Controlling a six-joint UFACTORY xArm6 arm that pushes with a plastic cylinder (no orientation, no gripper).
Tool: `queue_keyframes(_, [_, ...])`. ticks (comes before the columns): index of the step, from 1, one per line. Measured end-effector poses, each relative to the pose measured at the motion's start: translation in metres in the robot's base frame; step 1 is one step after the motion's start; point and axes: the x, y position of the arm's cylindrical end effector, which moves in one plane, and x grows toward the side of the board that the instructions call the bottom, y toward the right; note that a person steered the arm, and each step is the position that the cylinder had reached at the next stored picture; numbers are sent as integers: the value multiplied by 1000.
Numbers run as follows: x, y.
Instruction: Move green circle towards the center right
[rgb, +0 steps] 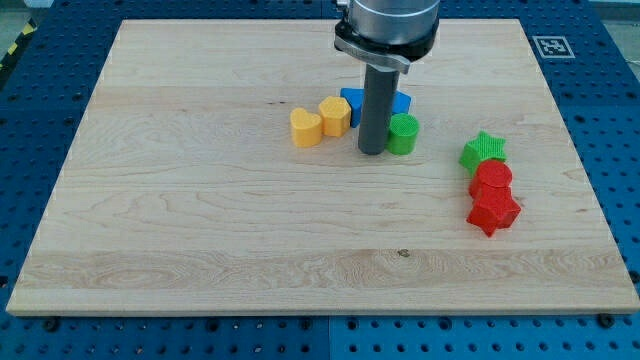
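Wooden board (200, 230), yellow (306, 128), blue (352, 100), green (404, 133), red blocks (492, 178) on it

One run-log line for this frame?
my tip | against view's left side of green circle block | wooden board | green circle not yet center right

Pale, smooth, matt wooden board (200, 220); ridged matt plastic green circle (404, 133); dull dark rod (375, 110).

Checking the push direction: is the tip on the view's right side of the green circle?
No, my tip stands against the view's left side of the green circle.
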Motion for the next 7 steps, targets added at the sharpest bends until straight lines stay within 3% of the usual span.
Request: queue_keyframes(7, [-21,50])
